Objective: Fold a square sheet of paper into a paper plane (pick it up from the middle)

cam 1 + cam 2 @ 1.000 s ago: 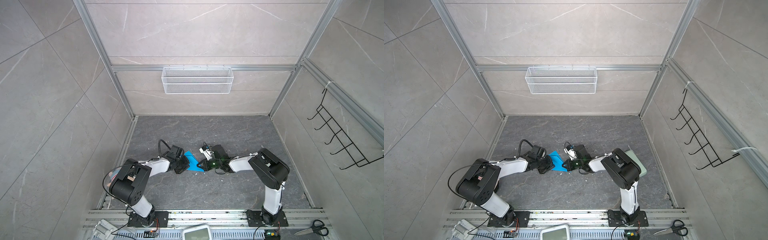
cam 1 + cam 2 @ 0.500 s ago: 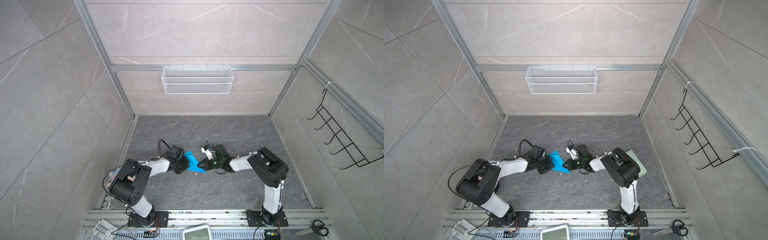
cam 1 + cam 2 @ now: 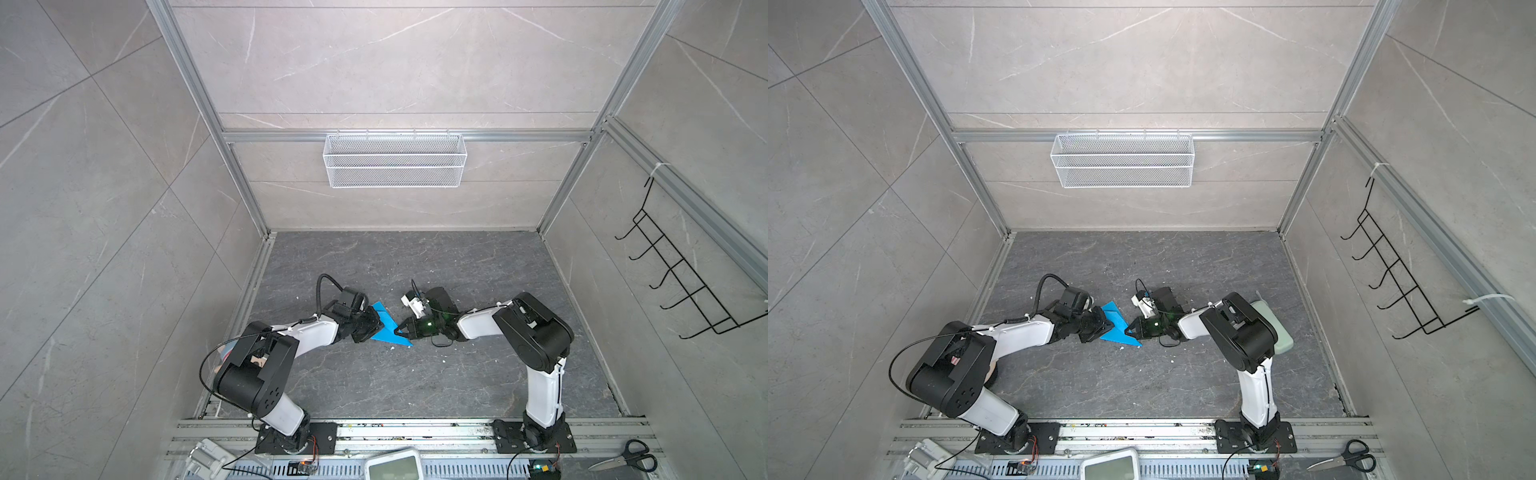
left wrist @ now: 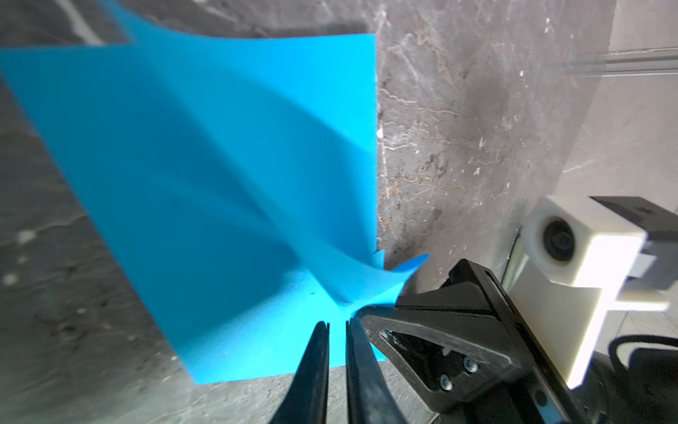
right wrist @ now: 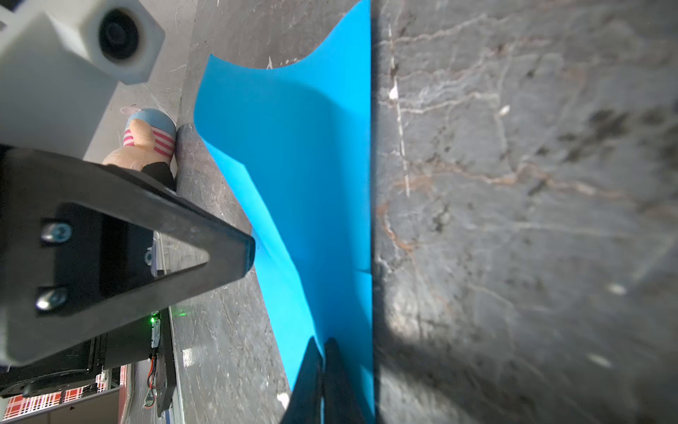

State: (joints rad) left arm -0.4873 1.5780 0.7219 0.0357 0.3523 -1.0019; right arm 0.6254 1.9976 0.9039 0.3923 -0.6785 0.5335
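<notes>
Well forward of the wire basket (image 3: 395,160), the sheet of paper (image 3: 387,326) sits part-folded. The right gripper (image 5: 323,348) pinches its edge. The left gripper (image 4: 335,326), fingers narrowly parted, should probably regrip squarely along the crease.

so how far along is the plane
Early on. The sheet of paper shows a raised, creased flap but no pointed dart shape. The right gripper is shut on its edge; the left gripper is slightly open beside it. Nose and wing folds remain.

place: lab cell | cues: aluminium frame (image 3: 270,136), tiled panels (image 3: 83,208), wire basket (image 3: 395,166)
</notes>
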